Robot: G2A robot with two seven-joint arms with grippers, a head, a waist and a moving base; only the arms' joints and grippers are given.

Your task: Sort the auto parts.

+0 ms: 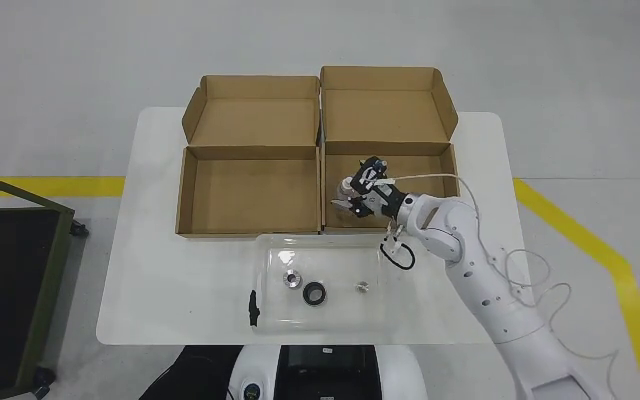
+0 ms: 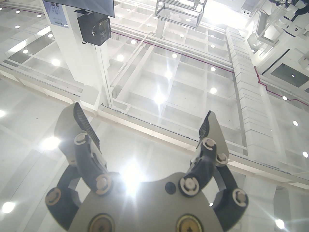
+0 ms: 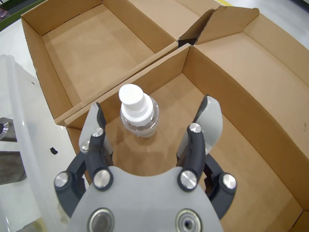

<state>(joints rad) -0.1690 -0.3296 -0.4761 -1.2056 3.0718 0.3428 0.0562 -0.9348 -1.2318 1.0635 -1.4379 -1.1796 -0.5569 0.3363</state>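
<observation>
Since the right end effector hangs released above the upright bottle in the box, lifting straight up likely avoids toppling it.

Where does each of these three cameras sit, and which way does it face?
Top view: above the arms, looking down at the table, the left box, the right box and the clear tray; the right arm shows.
Left wrist view: on the left wrist, facing up at the ceiling; the open left gripper shows.
Right wrist view: on the right wrist, looking down into the right box at a bottle; the open right gripper shows.
Shared: top and right wrist views both show both boxes.
</observation>
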